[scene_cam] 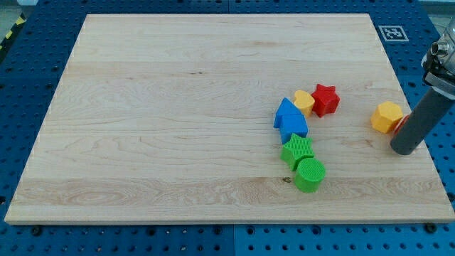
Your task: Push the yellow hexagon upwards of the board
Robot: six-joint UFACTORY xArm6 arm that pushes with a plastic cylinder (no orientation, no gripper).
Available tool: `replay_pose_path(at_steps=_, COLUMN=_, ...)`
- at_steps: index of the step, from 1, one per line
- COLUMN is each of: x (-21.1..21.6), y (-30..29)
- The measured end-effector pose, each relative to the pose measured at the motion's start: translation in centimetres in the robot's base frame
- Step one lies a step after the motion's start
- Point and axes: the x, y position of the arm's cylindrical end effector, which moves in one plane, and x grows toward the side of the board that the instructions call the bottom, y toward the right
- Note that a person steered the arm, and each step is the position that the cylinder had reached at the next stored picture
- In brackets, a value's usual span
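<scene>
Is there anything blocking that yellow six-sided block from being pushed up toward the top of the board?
Nothing visible does. The yellow hexagon has bare wood all the way to the board's top edge. My tip sits just to its lower right, nearly touching. A red piece peeks out between them, mostly hidden by the rod.

One camera looks steeply down on the whole board, seemingly from its bottom edge.

One rod was in view at the view's right edge, dark grey and cylindrical. It leaned from the upper right down toward the lower left. Its upper end joined a pale metal fitting, cut off by the frame edge. My tip rested at table height over the board. No other part of the arm showed.
</scene>
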Motion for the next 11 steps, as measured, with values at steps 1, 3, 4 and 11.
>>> replay_pose_path(at_steps=1, x=-0.8, y=0.0)
replay_pose_path(at_steps=3, x=-2.2, y=-1.2)
replay_pose_path(at_steps=4, x=-3.1, y=-1.2)
replay_pose_path(at_steps=11, x=-6.1, y=-0.5)
